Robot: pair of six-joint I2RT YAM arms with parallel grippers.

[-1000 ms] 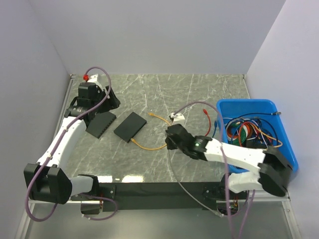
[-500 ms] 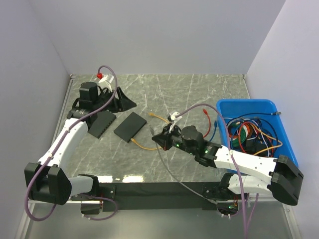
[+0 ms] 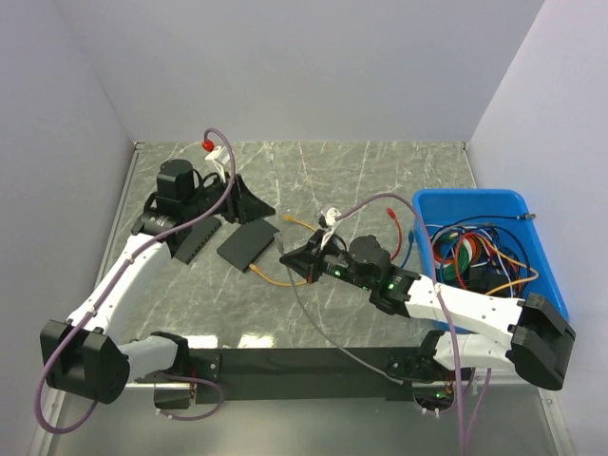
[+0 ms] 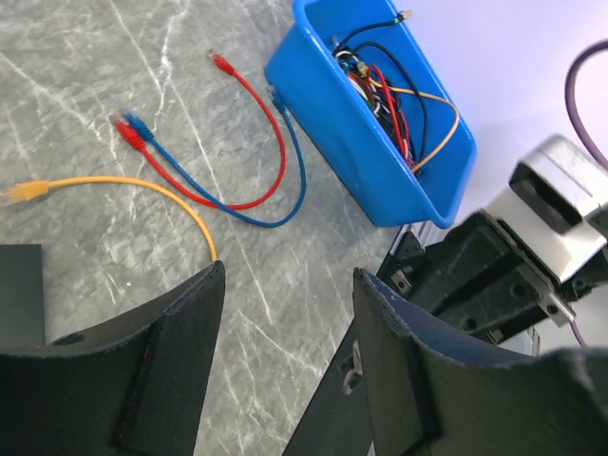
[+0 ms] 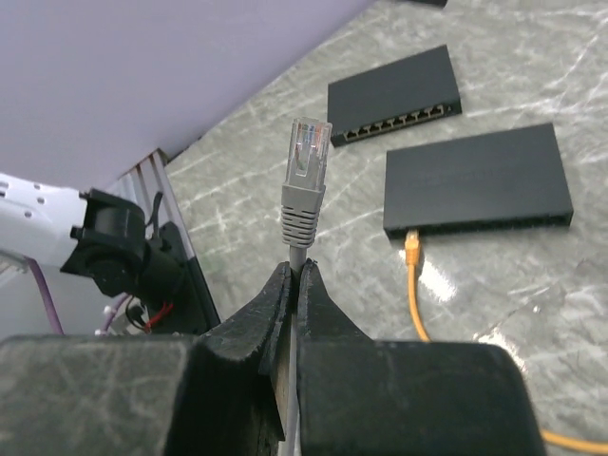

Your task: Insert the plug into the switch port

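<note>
My right gripper [image 5: 296, 271] is shut on a grey cable just below its grey plug [image 5: 306, 180], which stands upright above the fingers with its clear tip up. Beyond it lie two black switches: the far one [image 5: 394, 95] shows a row of open ports, the near one [image 5: 480, 180] has an orange cable [image 5: 412, 249] plugged in. In the top view my right gripper [image 3: 290, 255] hovers right of the near switch [image 3: 249, 243]. The far switch [image 3: 195, 237] is partly under my left arm. My left gripper [image 3: 242, 204] is open and empty above them, as the left wrist view [image 4: 285, 285] shows.
A blue bin [image 3: 470, 197] full of coloured cables stands at the right; it also shows in the left wrist view [image 4: 380, 123]. Red [image 4: 256, 104] and blue [image 4: 285, 161] patch cables lie loose on the marble beside it. The orange cable [image 3: 285, 280] loops between the switches and my right arm.
My left gripper has swung right, from the far-left corner to above the switches. My right gripper has lifted and moved left with the grey plug toward the switches.
</note>
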